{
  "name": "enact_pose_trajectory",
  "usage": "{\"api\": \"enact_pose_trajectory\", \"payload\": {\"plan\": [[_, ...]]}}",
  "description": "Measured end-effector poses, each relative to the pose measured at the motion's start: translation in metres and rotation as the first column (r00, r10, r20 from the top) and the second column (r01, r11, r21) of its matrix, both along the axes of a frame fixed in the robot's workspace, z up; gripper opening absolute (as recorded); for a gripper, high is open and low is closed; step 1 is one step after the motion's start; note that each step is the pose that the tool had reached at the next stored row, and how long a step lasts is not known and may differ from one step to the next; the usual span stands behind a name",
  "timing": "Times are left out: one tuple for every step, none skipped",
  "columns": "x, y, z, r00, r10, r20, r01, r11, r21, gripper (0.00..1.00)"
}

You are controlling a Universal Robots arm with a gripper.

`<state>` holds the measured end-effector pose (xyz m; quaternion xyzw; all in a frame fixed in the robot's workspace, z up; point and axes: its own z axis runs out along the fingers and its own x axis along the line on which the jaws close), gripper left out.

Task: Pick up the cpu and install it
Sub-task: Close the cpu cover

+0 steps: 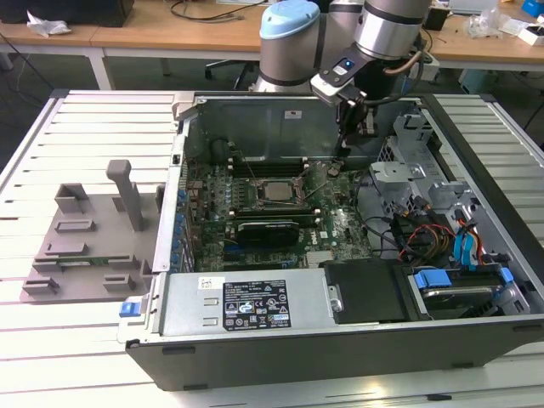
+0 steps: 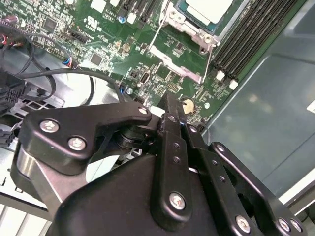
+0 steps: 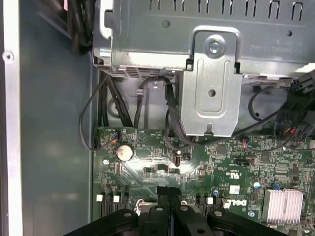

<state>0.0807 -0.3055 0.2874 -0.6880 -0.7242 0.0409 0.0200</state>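
Claw (image 1: 345,151) hangs inside one open computer case (image 1: 280,127), two fingers (image 2: 172,128) pressed together, gripping nothing we can see. We count one cpu (image 1: 274,192), lying in the socket (image 1: 302,194) on one green board (image 1: 340,229), well apart from the claw. One grey tray (image 1: 85,246) rests beside the case.

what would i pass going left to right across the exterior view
grey tray → cpu → gripper → blue cables
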Motion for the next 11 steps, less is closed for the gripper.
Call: {"api": "enact_pose_trajectory", "payload": {"plan": [[0.0021, 0.0002, 0.0000, 1.0000, 0.000, -0.0001, 0.000, 1.0000, 0.0000, 0.11], [0.0034, 0.0003, 0.0000, 1.0000, 0.000, 0.0000, 0.000, 1.0000, 0.0000, 0.11], [0.0045, 0.0005, 0.0000, 1.0000, 0.000, 0.0000, 0.000, 1.0000, -0.0002, 0.11], [0.0076, 0.0012, 0.0000, 1.0000, 0.000, 0.0000, 0.000, 1.0000, -0.0009, 0.11], [0.0090, 0.0017, 0.0000, 1.0000, 0.000, 0.0000, 0.000, 1.0000, -0.0008, 0.11], [0.0099, 0.0021, 0.0000, 1.0000, 0.000, -0.0001, 0.000, 1.0000, -0.0009, 0.11], [0.0105, 0.0023, 0.0000, 1.0000, 0.000, 0.0000, 0.000, 1.0000, -0.0010, 0.11], [0.0117, 0.0028, -0.0001, 1.0000, 0.000, 0.0000, 0.000, 1.0000, -0.0009, 0.11], [0.0122, 0.0030, -0.0001, 1.0000, 0.000, -0.0001, 0.000, 1.0000, -0.0010, 0.11], [0.0128, 0.0032, -0.0004, 1.0000, 0.000, -0.0001, 0.000, 1.0000, -0.0009, 0.11], [0.0131, 0.0034, -0.0007, 1.0000, 0.000, 0.0000, 0.000, 1.0000, -0.0009, 0.11]]}}
